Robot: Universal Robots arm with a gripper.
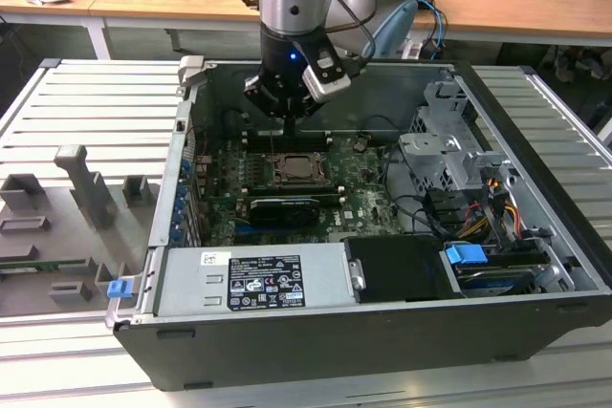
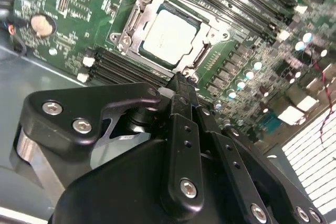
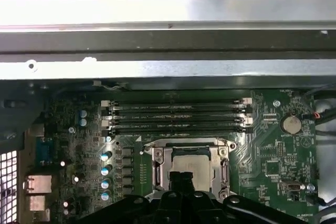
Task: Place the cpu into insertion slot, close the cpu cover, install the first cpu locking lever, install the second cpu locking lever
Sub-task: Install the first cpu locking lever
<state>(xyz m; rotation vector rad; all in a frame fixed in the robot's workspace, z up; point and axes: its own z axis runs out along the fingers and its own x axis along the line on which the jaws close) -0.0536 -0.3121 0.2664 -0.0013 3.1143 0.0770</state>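
Observation:
The cpu (image 2: 167, 34) is a pale silvery square lying flat in the insertion slot (image 2: 137, 15) on the green motherboard. The cpu cover (image 2: 211, 34), a metal frame, lies flat around it. All three also show in the first wrist view: cpu (image 3: 190, 164), insertion slot (image 3: 158, 167), cpu cover (image 3: 187, 145). My gripper (image 2: 179, 81) is shut with nothing visible between its black fingers. Its tips hover just beside one edge of the socket. In the exterior view the gripper (image 1: 290, 127) hangs inside the open computer case, right above the insertion slot (image 1: 298, 170).
Long black memory slots (image 3: 178, 118) run alongside the socket. A black card (image 1: 283, 208) lies in front of it in the exterior view. The drive cage and cables (image 1: 449, 164) fill the exterior view's right. The power supply (image 1: 253, 279) sits at the front. Case walls (image 1: 186, 131) enclose the space.

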